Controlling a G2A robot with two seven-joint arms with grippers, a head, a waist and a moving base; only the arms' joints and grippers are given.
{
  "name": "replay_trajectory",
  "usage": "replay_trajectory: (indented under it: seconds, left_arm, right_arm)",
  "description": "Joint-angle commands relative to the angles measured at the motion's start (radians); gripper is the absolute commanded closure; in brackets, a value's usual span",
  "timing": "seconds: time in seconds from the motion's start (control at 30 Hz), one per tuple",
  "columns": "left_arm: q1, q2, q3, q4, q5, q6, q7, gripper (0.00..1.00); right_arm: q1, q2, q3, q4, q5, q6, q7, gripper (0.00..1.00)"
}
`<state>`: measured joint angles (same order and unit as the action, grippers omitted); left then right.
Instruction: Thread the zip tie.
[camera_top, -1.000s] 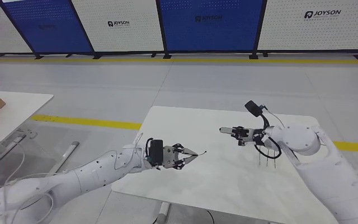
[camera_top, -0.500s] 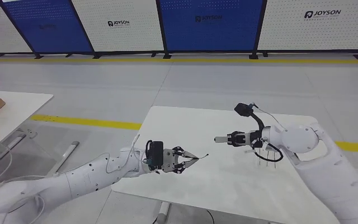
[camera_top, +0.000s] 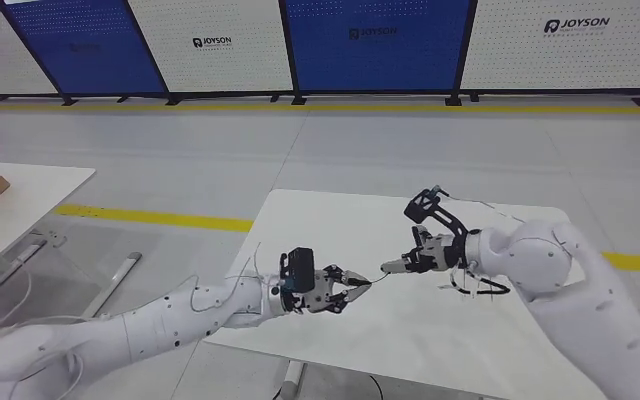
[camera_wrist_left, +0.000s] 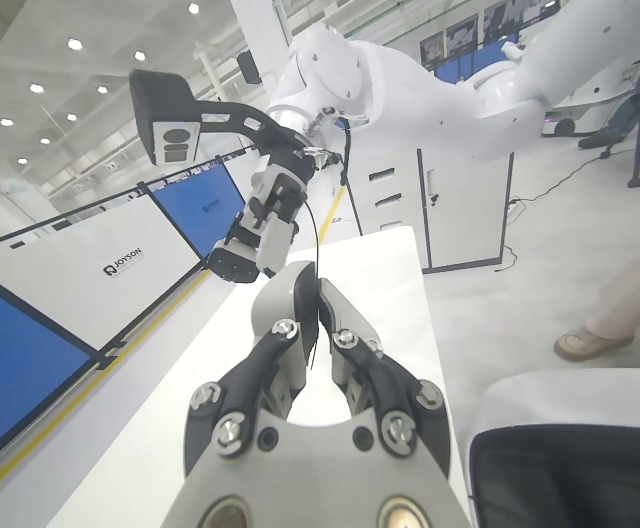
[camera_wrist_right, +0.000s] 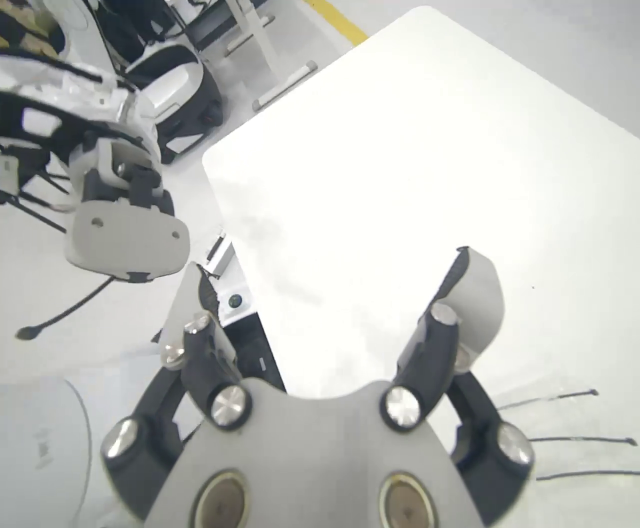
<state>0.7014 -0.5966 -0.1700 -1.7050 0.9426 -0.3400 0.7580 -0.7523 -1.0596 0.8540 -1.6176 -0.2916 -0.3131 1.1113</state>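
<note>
Zip tie (camera_wrist_left: 315, 240), thin black strip, between closed left jaws; right jaws wide, empty.

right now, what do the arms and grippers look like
The left arm and right arm have smooth white shells. The left gripper and right gripper have black linkages, silver screws and pale grey fingers ribbed black inside. A black cable hangs at the right wrist.

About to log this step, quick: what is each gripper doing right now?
Left gripper: closed on the black zip tie.
Right gripper: open, holding nothing.
</note>
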Motion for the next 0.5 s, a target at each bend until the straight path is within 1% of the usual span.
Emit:
replay_trajectory:
  seconds: [0.0,0.03,0.27,0.3,0.33,0.37,0.47]
  left_arm:
    - [-0.007,-0.001,0.0,-0.003,-0.032,0.0,0.016,1.0]
    - [-0.007,-0.001,0.0,-0.003,-0.032,0.0,0.016,1.0]
    - [-0.007,-0.001,0.0,-0.003,-0.032,0.0,0.016,1.0]
    - [-0.006,-0.002,0.0,-0.003,-0.031,0.002,0.01,1.0]
    - [-0.001,-0.003,-0.002,-0.002,-0.03,0.008,-0.012,1.0]
    - [0.004,-0.005,-0.005,-0.005,-0.04,0.0,-0.02,1.0]
    - [0.013,-0.012,-0.002,-0.012,-0.068,0.0,-0.017,1.0]
  right_arm:
    - [-0.003,0.003,0.004,-0.007,-0.027,-0.01,0.007,0.0]
    - [-0.007,0.005,0.005,-0.013,-0.044,0.004,0.011,0.0]
    - [-0.007,0.005,0.005,-0.013,-0.044,0.004,0.011,0.0]
    - [-0.013,0.005,0.005,-0.016,-0.046,0.003,-0.003,0.0]
    - [-0.023,0.006,0.008,-0.023,-0.051,-0.009,-0.019,0.0]
    - [-0.032,0.009,0.018,-0.031,-0.051,-0.027,-0.036,0.0]
    - [-0.063,0.023,0.054,-0.069,-0.042,-0.027,-0.055,0.0]
